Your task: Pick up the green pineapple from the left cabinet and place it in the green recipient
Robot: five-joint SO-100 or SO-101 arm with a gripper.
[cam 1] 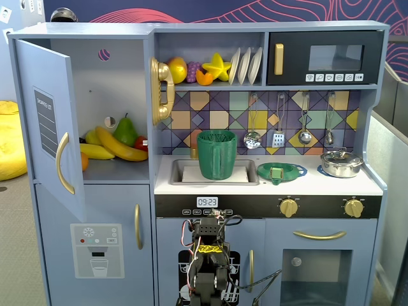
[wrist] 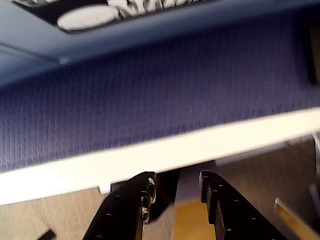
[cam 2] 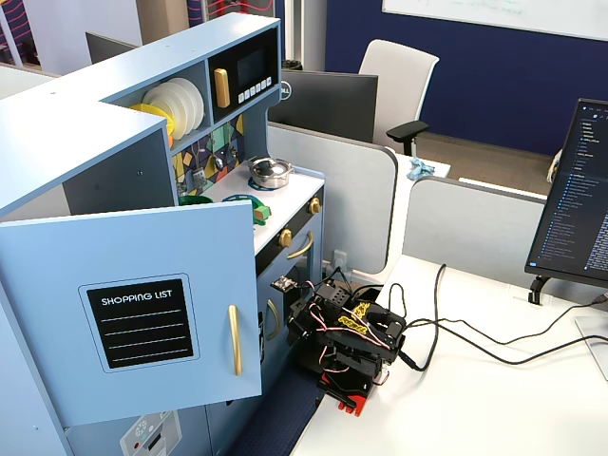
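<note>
The left cabinet (cam 1: 121, 76) stands with its pale blue door (cam 1: 48, 121) swung open; the door (cam 2: 133, 304) also fills the foreground of the other fixed view. On its shelf I see bananas (cam 1: 115, 145), a dark green pear (cam 1: 125, 131) and a bit of orange, but the green pineapple is not visible there. The green recipient (cam 1: 217, 155), a ribbed dark green jug, stands upright in the sink. The arm (cam 1: 207, 261) is folded low in front of the kitchen, well below both. In the wrist view my gripper (wrist: 176, 177) is open and empty.
A flat green dish (cam 1: 294, 171) on the counter holds a small pale green thing I cannot identify. A steel pot (cam 1: 341, 162) sits to its right, with the microwave (cam 1: 325, 58) above. Cables (cam 2: 475, 332) trail across the white desk, and a monitor (cam 2: 575, 209) stands at the right.
</note>
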